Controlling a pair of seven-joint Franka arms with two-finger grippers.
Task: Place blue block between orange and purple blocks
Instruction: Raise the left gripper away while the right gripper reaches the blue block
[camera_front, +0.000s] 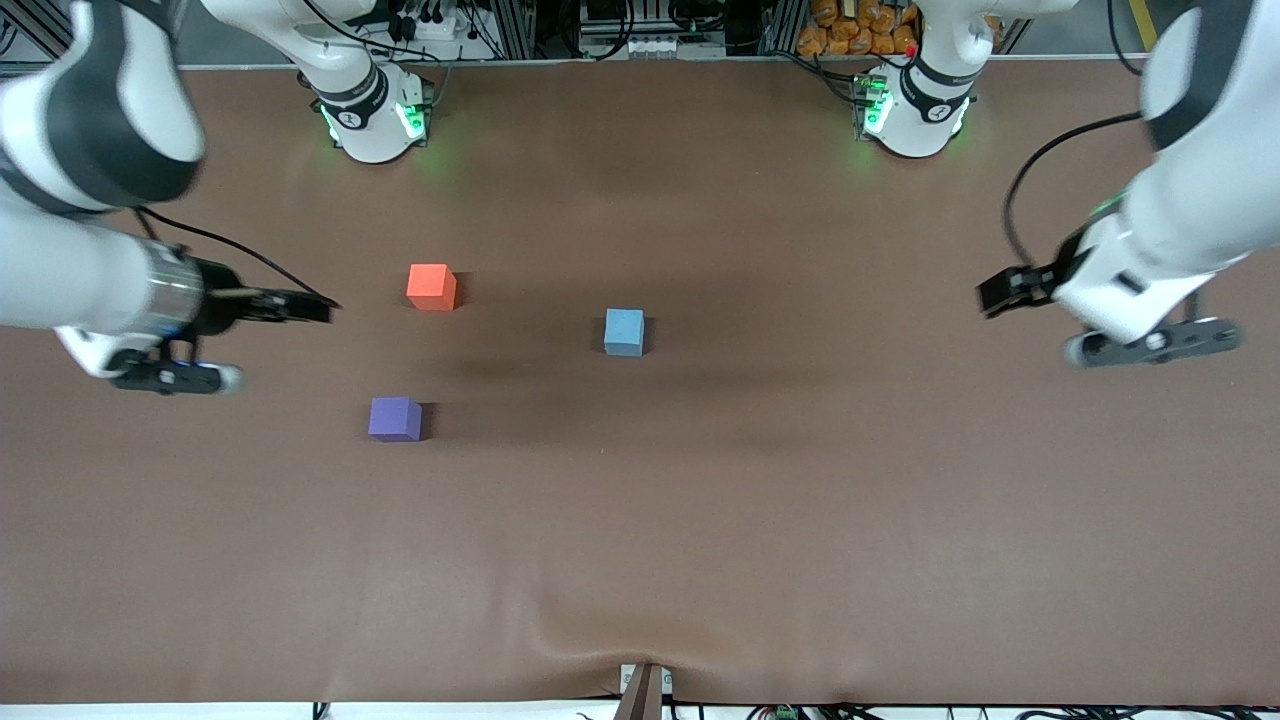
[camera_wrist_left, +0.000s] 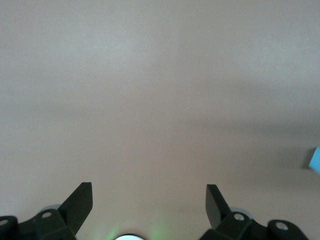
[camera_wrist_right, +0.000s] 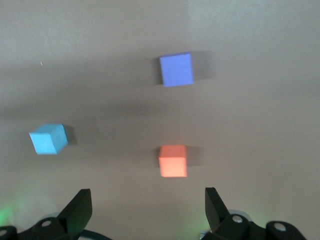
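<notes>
The blue block (camera_front: 624, 331) sits near the middle of the brown table. The orange block (camera_front: 431, 286) lies toward the right arm's end, farther from the front camera. The purple block (camera_front: 394, 418) lies nearer to the camera than the orange one. The right wrist view shows the purple block (camera_wrist_right: 176, 69), the orange block (camera_wrist_right: 173, 160) and the blue block (camera_wrist_right: 48, 138). My right gripper (camera_front: 312, 306) is open and empty, up beside the orange block toward the right arm's end. My left gripper (camera_front: 1000, 292) is open and empty over the left arm's end; a blue block edge (camera_wrist_left: 315, 160) shows in its view.
The brown table cover (camera_front: 700, 520) spreads wide around the three blocks. The two arm bases (camera_front: 372, 110) (camera_front: 912, 105) stand at the edge farthest from the front camera. A small bracket (camera_front: 643, 690) sits at the edge nearest to the camera.
</notes>
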